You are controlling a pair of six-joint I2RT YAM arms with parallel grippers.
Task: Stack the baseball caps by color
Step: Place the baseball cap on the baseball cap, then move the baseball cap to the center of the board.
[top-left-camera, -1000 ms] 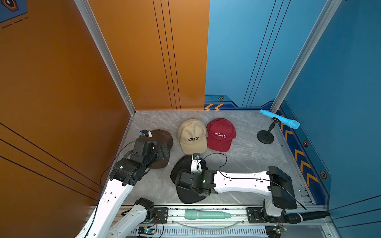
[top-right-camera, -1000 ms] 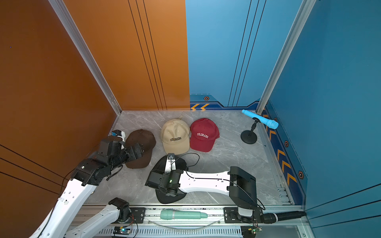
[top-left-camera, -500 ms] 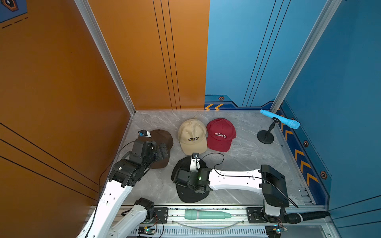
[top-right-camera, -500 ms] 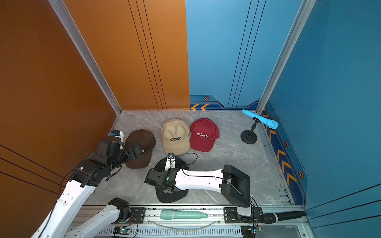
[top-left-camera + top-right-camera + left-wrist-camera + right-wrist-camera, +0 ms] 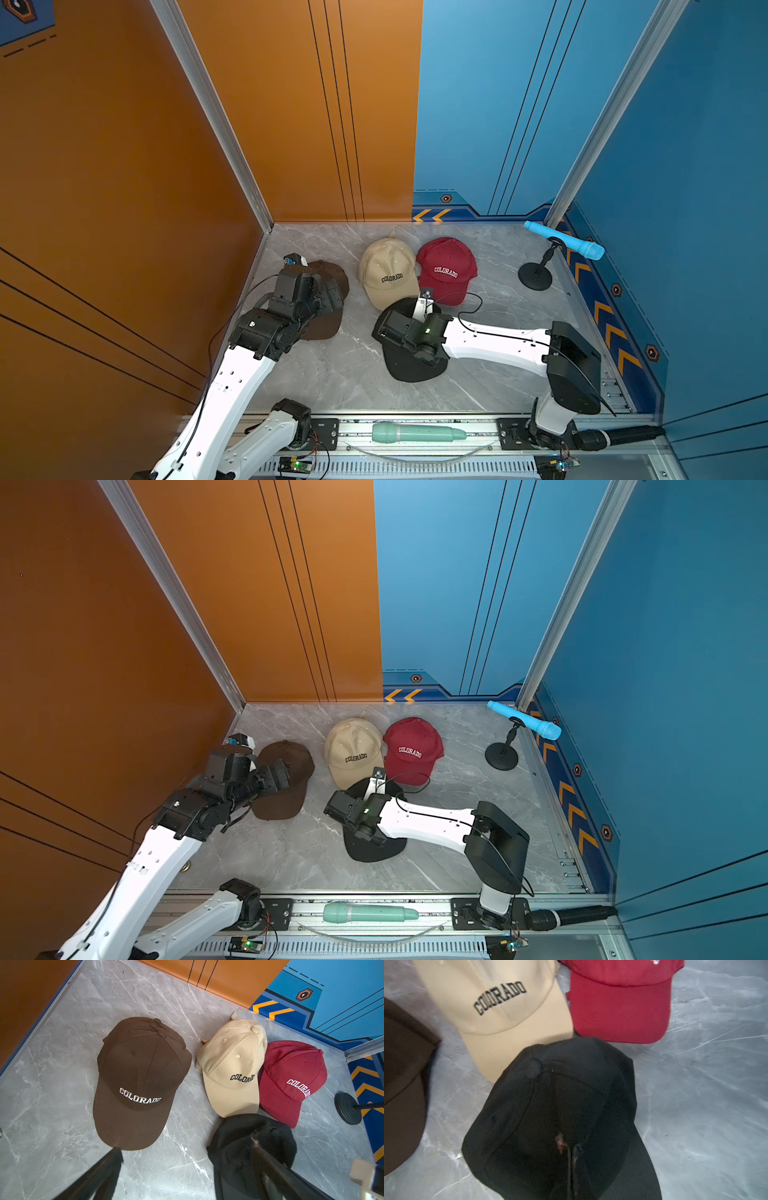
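**A:** Four colours were out on the marble table (image 5: 353, 386); left of centre in both top views lay the brown caps (image 5: 322, 328), nested one inside another, "COLORADO" across the front; the left arm hid much of them from above.

**B:** And the left gripper (image 5: 185, 1141) hung by that pile, jaws spread wide, clasping nothing; bare marble and part of the black cap showed between them in the left wrist view.

**A:** Dead centre of the frame sat the beige cap (image 5: 386, 270); just right of it the red cap (image 5: 446, 266), the two crowns touching; both brims pointed toward the lower edge.

**B:** Below that pair, the black cap (image 5: 411, 368); its crown was up against the beige brim and close to the red one; whether a second black cap lay beneath, I couldn't tell.

**A:** The right gripper (image 5: 570, 1152) was down on that black crown, tips pressed together, pinching a fold of the fabric; the right wrist view caught it plainly.

**B:** Over at the right of the frame, a blue microphone (image 5: 565, 245) rested on its stand, well apart from every cap.
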